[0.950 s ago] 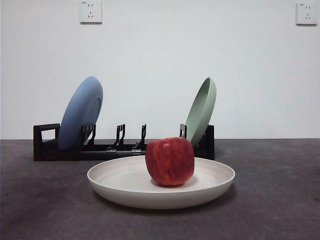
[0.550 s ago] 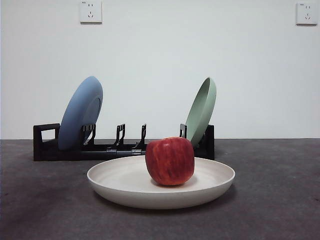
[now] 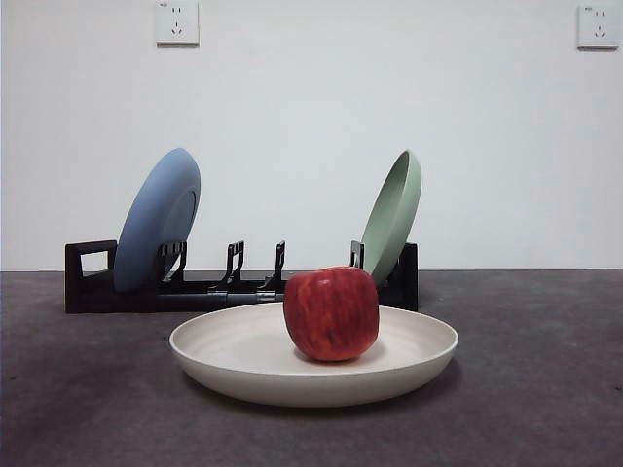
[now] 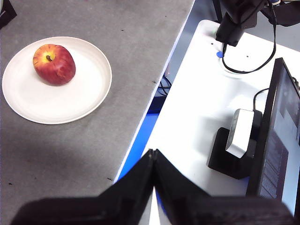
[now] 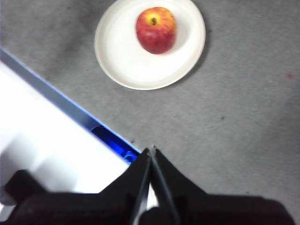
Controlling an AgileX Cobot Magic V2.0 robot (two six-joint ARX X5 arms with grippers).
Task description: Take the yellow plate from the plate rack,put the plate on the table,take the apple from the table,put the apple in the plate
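The apple (image 3: 331, 313), red with pale streaks, sits inside the yellow plate (image 3: 243, 365), which lies flat on the table (image 3: 545, 389). Behind it, the plate rack (image 3: 92, 282) holds a blue plate (image 3: 156, 219) and a green plate (image 3: 394, 214), both leaning in their slots. Only the wrist views show the arms: the left gripper (image 4: 153, 157) and right gripper (image 5: 151, 154) hang near the table edge, jaws together, well apart from the plate.
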